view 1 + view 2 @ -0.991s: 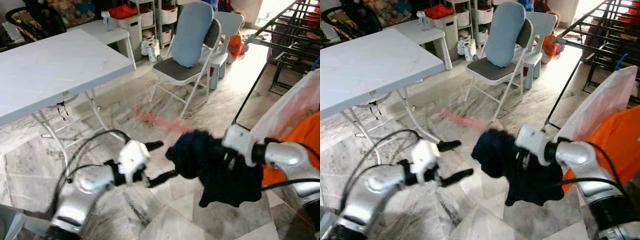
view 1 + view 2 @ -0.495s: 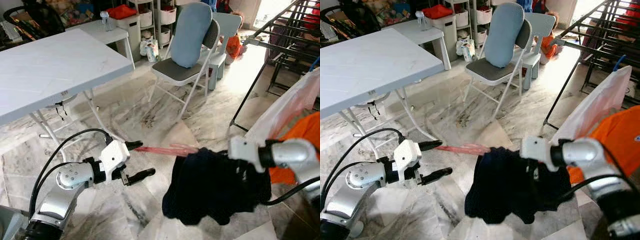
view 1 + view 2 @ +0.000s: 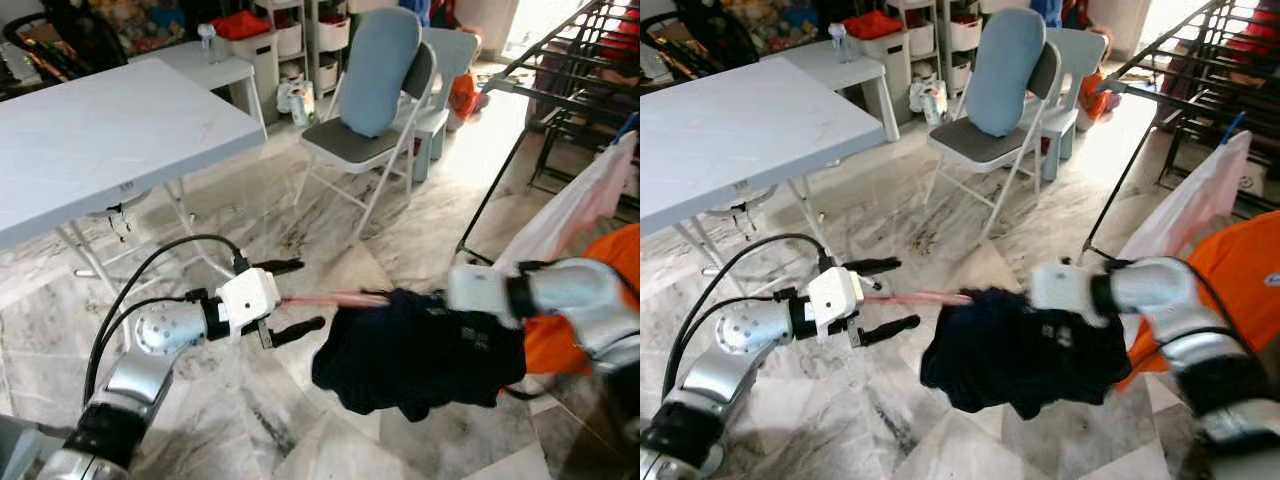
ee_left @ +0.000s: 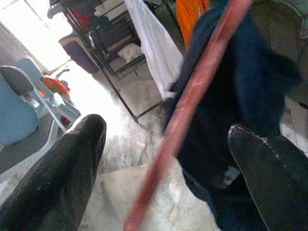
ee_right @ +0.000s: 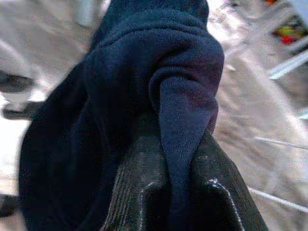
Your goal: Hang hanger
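a marble-tiled floor [image 3: 300,230] in a cluttered home, with a white folding desk [image 3: 90,140] on one side, a grey folding chair [image 3: 375,120] carrying a blue cushion [image 3: 382,70] behind, and a black drying rack [image 3: 570,100] draped with a white cloth [image 3: 585,200] and an orange garment [image 3: 600,300] on the other. in front, the robot's left pincer [image 3: 290,297] stands with its two black fingers [image 4: 57,178] spread apart, a pink hanger [image 3: 335,298] running out between them toward a dark navy garment [image 3: 415,350]; in the left wrist view the blurred rod [image 4: 192,101] passes through the gap, and whether a finger touches it cannot be told. the right pincer [image 5: 168,187] is pressed together on a fold of the navy cloth [image 5: 125,96], holding the bundle above the floor just beside the rack, with the hanger's far end buried in it
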Controlling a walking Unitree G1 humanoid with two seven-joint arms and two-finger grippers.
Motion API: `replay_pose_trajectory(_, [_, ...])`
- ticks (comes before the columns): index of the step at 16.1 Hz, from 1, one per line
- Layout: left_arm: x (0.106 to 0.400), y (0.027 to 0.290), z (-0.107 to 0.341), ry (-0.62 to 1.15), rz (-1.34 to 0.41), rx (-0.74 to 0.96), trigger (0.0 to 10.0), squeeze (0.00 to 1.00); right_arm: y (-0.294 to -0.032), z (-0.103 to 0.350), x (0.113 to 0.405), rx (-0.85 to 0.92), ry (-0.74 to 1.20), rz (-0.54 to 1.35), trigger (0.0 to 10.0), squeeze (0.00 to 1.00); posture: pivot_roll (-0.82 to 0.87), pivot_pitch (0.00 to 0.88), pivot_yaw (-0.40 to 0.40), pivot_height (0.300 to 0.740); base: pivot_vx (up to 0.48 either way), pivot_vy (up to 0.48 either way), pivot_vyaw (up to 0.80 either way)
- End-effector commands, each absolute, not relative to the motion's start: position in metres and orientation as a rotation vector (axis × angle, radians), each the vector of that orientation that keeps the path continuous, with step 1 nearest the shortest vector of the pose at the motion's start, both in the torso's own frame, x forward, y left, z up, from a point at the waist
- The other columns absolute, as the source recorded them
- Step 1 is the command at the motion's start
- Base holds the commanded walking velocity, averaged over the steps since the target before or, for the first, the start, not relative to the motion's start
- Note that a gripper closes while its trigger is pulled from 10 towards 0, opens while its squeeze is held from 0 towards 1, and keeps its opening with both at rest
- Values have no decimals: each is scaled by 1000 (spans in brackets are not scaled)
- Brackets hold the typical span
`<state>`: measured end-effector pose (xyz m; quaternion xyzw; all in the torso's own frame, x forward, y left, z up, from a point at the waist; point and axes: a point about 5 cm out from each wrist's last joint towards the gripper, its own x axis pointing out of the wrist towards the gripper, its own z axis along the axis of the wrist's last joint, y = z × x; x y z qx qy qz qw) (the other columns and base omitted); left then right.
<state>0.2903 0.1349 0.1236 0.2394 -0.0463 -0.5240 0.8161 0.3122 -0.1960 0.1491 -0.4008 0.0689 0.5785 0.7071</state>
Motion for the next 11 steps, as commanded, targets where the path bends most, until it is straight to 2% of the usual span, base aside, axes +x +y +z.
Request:
replay_pose_trajectory(1, [290,136,120,-77,-1129,534,10000,0,-189,158,321,-942,74,1240,10000,0,-148,0,30,740,0,0,0])
replay_pose_trajectory(3, [289,134,114,-73,-1146,557,10000,0,-180,160,321,-920,12,1282,10000,0,-145,0,29,740,0,0,0])
replay_pose_trajectory(5, [289,136,113,-82,-1153,566,10000,0,-182,156,312,-956,14,1384,10000,0,-139,0,25,740,0,0,0])
replay_pose_trajectory(6, [289,136,113,-84,-1153,567,9294,0,-183,155,312,-962,16,1391,10000,0,-139,0,25,740,0,0,0])
replay_pose_trajectory(7, [290,135,116,-101,-1155,554,7373,0,-185,154,310,-963,34,1411,10000,0,-142,0,24,740,0,0,0])
replay_pose_trajectory(8, [291,132,120,-119,-1165,541,0,0,-187,154,311,-980,36,1409,10000,0,-142,0,24,740,0,0,0])
replay_pose_trajectory(9, [292,130,121,-128,-1167,550,0,0,-189,153,314,-999,51,1377,10000,0,-149,0,27,740,0,0,0])
replay_pose_trajectory(10, [294,128,123,-136,-1162,554,10000,0,-190,151,319,-1043,58,1326,10000,0,-149,0,27,740,0,0,0])
replay_pose_trajectory(11, [295,127,123,-142,-1155,553,10000,0,-189,150,322,-1037,46,1283,10000,0,-151,0,28,740,0,0,0])
